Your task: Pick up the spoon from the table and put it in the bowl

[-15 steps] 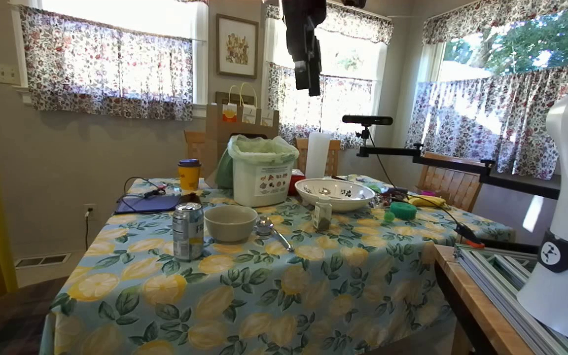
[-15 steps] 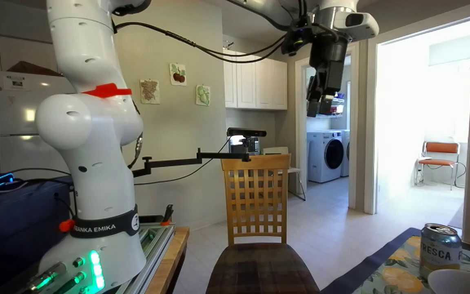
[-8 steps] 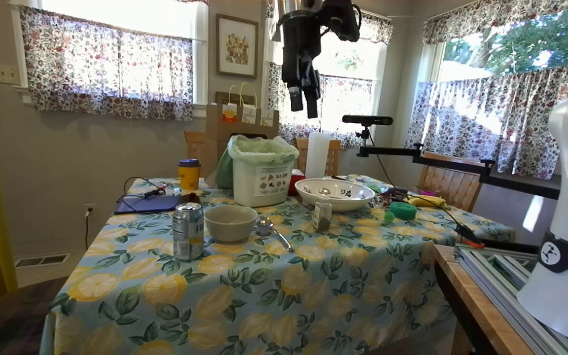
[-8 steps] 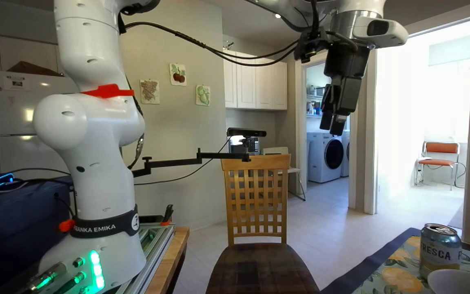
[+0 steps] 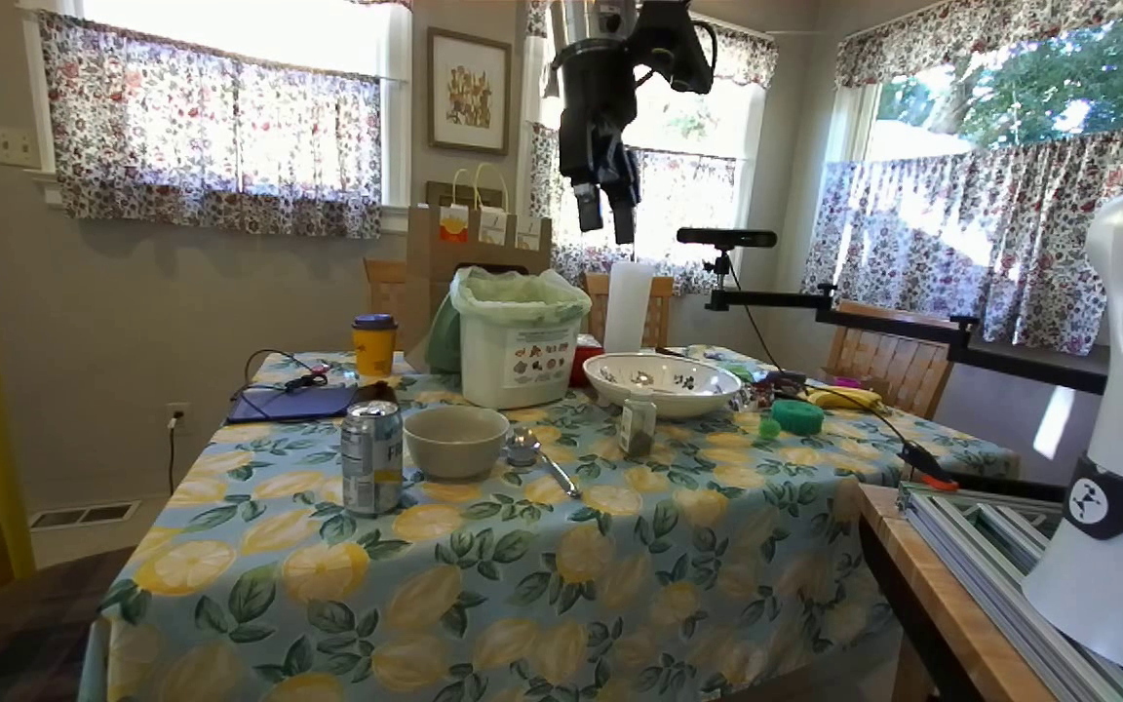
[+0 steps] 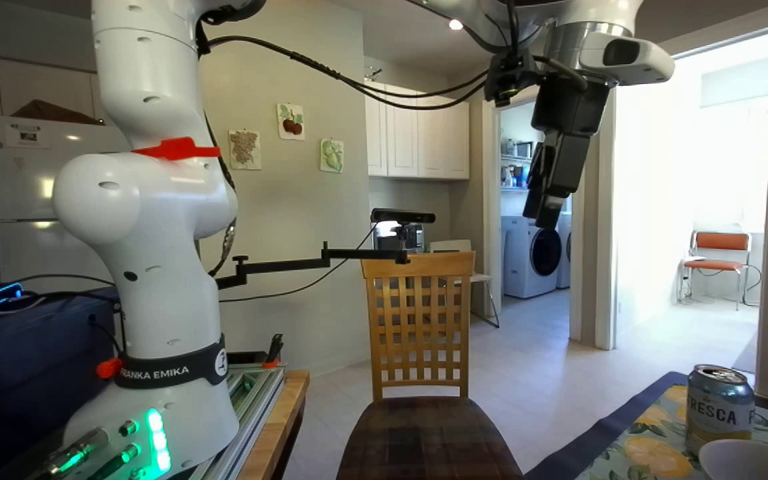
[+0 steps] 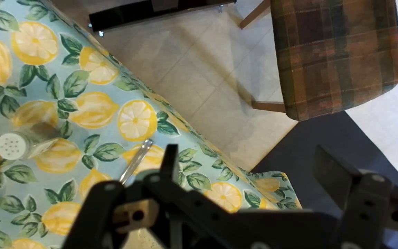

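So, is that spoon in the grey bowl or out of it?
Out. In an exterior view, the metal spoon lies on the lemon-print tablecloth, beside the grey bowl.

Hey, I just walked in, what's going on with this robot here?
A robot arm is apparently about to put a spoon into a small grey bowl. Its gripper hangs open above table height, holding nothing. The spoon lies on the lemon-print tablecloth next to the bowl, and a Fresca can stands beside the bowl too. The pick-up hasn't happened yet.
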You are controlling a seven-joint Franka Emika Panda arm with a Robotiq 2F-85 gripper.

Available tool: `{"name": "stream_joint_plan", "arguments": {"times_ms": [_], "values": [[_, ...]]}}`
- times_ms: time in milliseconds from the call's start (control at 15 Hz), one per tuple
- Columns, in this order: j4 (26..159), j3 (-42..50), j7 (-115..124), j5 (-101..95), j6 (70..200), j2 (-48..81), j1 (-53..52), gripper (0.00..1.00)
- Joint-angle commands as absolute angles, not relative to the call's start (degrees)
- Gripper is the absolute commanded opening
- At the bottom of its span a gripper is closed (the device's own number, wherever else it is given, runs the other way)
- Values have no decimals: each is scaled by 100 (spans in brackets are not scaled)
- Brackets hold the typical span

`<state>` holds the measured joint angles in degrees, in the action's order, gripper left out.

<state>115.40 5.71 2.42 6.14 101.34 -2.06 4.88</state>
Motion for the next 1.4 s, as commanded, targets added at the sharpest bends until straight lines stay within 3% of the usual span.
{"name": "stream_joint_plan", "arguments": {"times_ms": [0, 133, 200, 267, 933, 1333], "values": [[11519, 659, 151, 491, 10209, 77, 604, 100], [11519, 750, 114, 363, 10446, 279, 703, 100], [11496, 805, 15, 393, 10559, 417, 761, 84], [11448, 862, -12, 377, 10652, 584, 829, 97], [10964, 874, -1251, 1880, 11151, 1975, 1523, 100], [11052, 908, -981, 1763, 11199, 1959, 1496, 100]]}}
